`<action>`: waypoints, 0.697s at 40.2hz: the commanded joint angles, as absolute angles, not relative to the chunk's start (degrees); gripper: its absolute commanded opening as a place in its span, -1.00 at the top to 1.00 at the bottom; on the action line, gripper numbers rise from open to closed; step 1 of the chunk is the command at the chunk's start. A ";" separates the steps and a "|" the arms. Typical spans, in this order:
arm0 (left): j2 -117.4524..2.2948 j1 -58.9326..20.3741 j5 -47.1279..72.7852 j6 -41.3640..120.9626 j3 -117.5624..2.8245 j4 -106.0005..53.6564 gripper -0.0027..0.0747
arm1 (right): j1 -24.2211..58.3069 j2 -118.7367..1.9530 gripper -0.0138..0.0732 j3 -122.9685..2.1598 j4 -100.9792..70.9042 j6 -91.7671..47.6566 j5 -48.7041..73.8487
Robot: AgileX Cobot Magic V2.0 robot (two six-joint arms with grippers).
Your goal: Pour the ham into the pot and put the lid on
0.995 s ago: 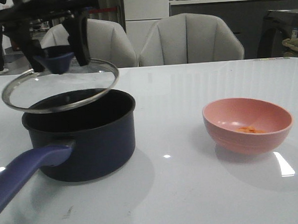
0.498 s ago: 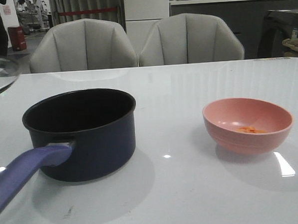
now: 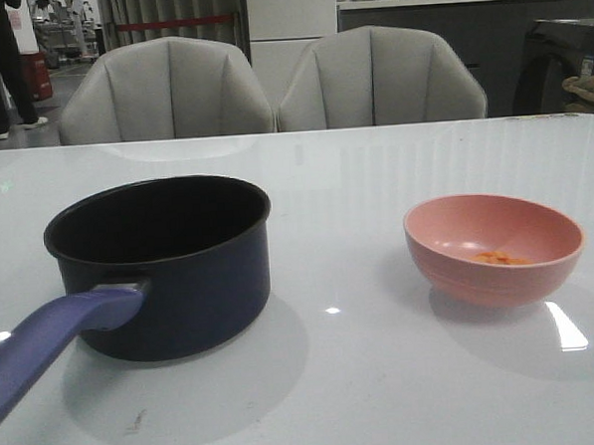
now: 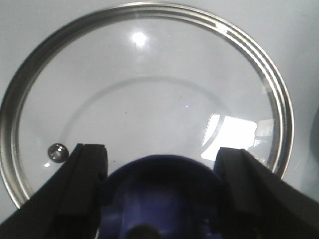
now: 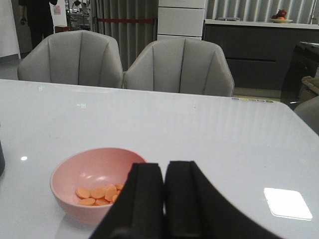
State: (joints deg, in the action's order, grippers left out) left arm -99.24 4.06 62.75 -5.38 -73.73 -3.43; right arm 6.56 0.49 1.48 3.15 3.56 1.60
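The dark navy pot [image 3: 165, 274] stands at the table's left with its purplish handle [image 3: 44, 345] pointing to the near left; its inside looks dark. At the right, the pink bowl [image 3: 493, 247] holds the orange ham [image 3: 498, 259]. In the left wrist view my left gripper [image 4: 160, 152] is shut on the blue knob [image 4: 164, 199] of the glass lid [image 4: 149, 74], which sits over white table surface. My right gripper [image 5: 164, 169] is shut and holds nothing, on the near side of the bowl [image 5: 94, 184] with the ham [image 5: 97, 193]. Neither gripper shows in the front view.
Two grey chairs [image 3: 166, 90] [image 3: 379, 79] stand along the table's far edge. A person [image 3: 0, 69] stands in the far left background. A dark cabinet [image 3: 558, 64] is at the back right.
My left gripper has carried the lid from above the pot away to the left, out of the front view. Pot and bowl have not moved.
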 commanded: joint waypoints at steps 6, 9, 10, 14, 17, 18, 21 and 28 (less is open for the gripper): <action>-100.64 4.16 61.16 -3.91 -75.09 -5.48 0.51 | 6.28 1.65 0.31 2.07 3.29 2.95 -2.70; -101.85 4.16 61.16 -3.90 -75.09 -5.61 0.30 | 6.28 1.65 0.31 2.07 3.29 2.95 -2.70; -102.15 4.16 61.16 -3.90 -75.09 -5.61 0.21 | 6.28 1.65 0.31 2.07 3.29 2.95 -2.70; -103.21 4.16 61.39 -3.80 -75.09 -5.61 -0.13 | 6.28 1.65 0.31 2.07 3.29 2.95 -2.70; -103.34 4.16 61.39 -3.80 -75.09 -5.61 -0.34 | 6.28 1.65 0.31 2.07 3.29 2.95 -2.70; -103.34 4.16 61.39 -3.80 -75.09 -5.61 -0.38 | 6.28 1.65 0.31 2.07 3.29 2.95 -2.70; -103.34 4.16 61.39 -3.80 -75.09 -5.61 -0.45 | 6.28 1.65 0.31 2.07 3.29 2.95 -2.70; -103.34 4.16 62.64 -3.70 -75.09 -5.61 -0.48 | 6.28 1.65 0.31 2.07 3.29 2.95 -2.70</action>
State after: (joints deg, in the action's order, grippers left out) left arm -106.11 4.06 61.63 -3.89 -73.59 -4.82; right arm 6.56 0.49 1.48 3.15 3.56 1.60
